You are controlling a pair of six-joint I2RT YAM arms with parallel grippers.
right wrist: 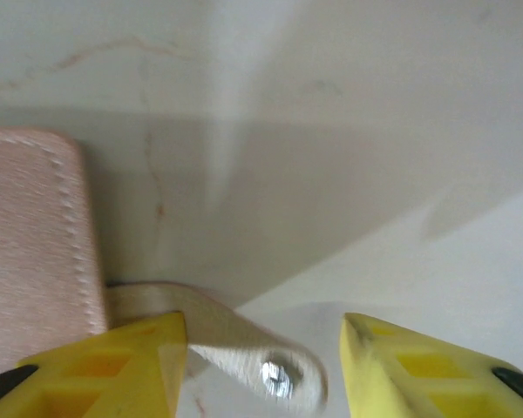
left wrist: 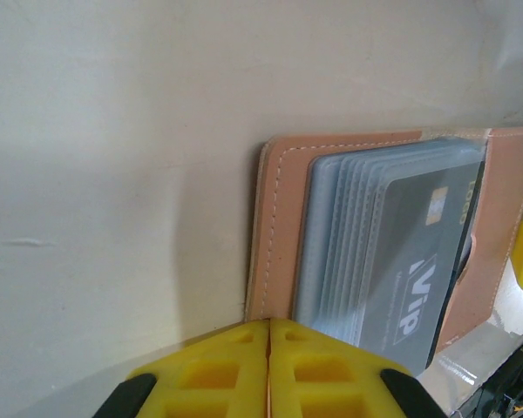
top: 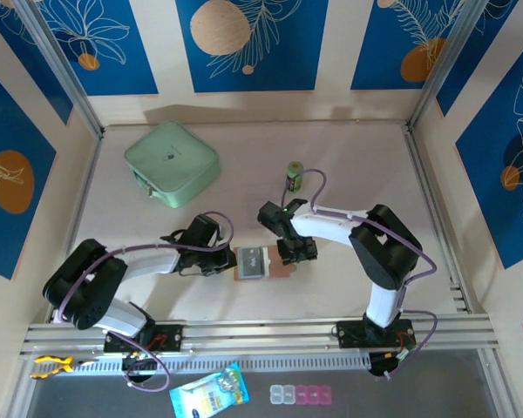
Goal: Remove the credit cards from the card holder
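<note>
Where the card holder (top: pixel 252 261) lies: open on the table (top: pixel 375 165)
Left gripper (left wrist: pixel 269 324): pinched shut at its edge
Right gripper (right wrist: pixel 263 326): jaws apart — above the strap (right wrist: pixel 220 329)

Looked like a robotics lab cell rather than a home. Was boxed in by panel walls (top: pixel 253 43) printed with blue leaf-and-circle patterns and framed with aluminium posts (top: pixel 61 74). Held a pale table (top: pixel 357 157) with a left arm (top: pixel 113 270) and a right arm (top: pixel 379 248) bolted to an aluminium rail (top: pixel 261 331) at the near edge, both strung with purple cables (top: pixel 144 249). Kept a mint-green case (top: pixel 172 164) at the far left of it.
</note>
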